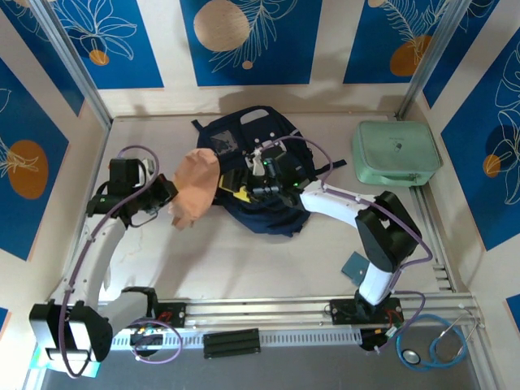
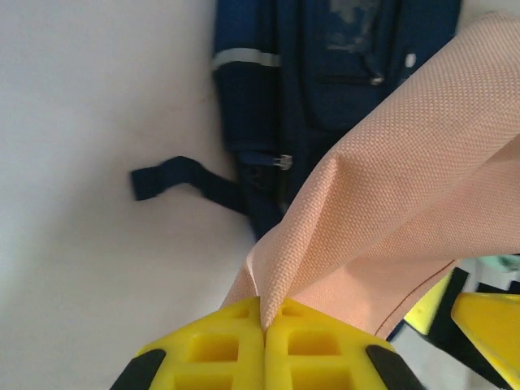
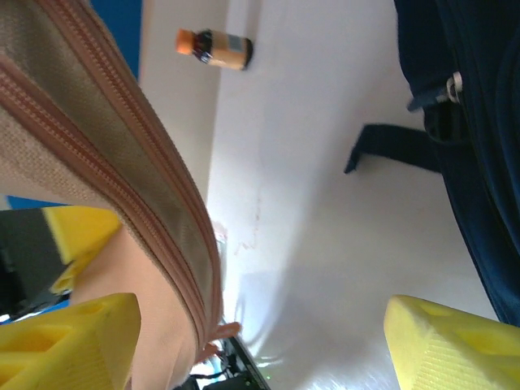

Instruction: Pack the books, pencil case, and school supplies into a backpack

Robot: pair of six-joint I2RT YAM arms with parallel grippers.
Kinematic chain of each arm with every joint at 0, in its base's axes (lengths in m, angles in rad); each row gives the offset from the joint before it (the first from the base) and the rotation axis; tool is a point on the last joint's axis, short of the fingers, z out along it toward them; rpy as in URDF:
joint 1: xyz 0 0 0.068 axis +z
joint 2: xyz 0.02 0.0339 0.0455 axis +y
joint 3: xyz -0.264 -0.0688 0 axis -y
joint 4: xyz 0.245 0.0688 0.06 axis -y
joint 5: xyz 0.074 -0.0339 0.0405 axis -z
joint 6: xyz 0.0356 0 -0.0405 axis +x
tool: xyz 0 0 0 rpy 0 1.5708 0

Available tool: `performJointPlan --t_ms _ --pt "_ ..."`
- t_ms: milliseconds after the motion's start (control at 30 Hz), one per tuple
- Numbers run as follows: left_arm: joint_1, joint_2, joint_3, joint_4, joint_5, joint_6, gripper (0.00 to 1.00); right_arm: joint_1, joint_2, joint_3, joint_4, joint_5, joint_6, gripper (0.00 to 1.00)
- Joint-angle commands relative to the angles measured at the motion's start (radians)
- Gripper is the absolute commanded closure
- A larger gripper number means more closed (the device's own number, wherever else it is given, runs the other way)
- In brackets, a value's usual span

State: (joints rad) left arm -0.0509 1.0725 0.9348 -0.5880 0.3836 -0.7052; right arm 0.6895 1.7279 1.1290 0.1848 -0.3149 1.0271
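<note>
A peach fabric pencil case [image 1: 195,188] with a zip hangs just left of the navy backpack [image 1: 262,166]. My left gripper [image 1: 168,195] is shut on a fold of its cloth [image 2: 382,162], with the yellow fingers pinched together [image 2: 264,313]. My right gripper [image 1: 244,192] sits at the case's other end, over the backpack's left edge. Its jaws stand wide open [image 3: 260,349], and the case's zip edge [image 3: 162,219] runs just inside the left finger [image 3: 73,341]. A teal-blue booklet [image 1: 355,266], one of the school supplies, lies by the right arm's base. The books are out of view.
A mint-green rounded case [image 1: 396,153] stands at the back right. A small orange-capped bottle [image 3: 215,47] lies on the table by the wall. A backpack strap [image 2: 166,180] trails over the table. A stethoscope [image 1: 431,345] lies outside the front rail.
</note>
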Motion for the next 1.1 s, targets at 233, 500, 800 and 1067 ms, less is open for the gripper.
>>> performJointPlan --t_ms 233,500,800,1067 --pt "-0.026 0.068 -0.055 0.276 0.267 -0.254 1.0 -0.006 -0.006 -0.001 0.168 -0.072 0.014 0.2" --pt "-0.052 0.101 -0.064 0.362 0.331 -0.319 1.0 -0.002 0.066 0.046 0.309 -0.145 0.063 0.28" --pt "-0.058 0.124 -0.063 0.376 0.312 -0.285 0.72 -0.018 0.037 0.004 0.398 -0.147 0.079 0.77" --pt "-0.078 0.029 -0.073 0.341 0.065 -0.145 0.25 -0.109 -0.096 -0.096 0.279 -0.132 0.054 0.96"
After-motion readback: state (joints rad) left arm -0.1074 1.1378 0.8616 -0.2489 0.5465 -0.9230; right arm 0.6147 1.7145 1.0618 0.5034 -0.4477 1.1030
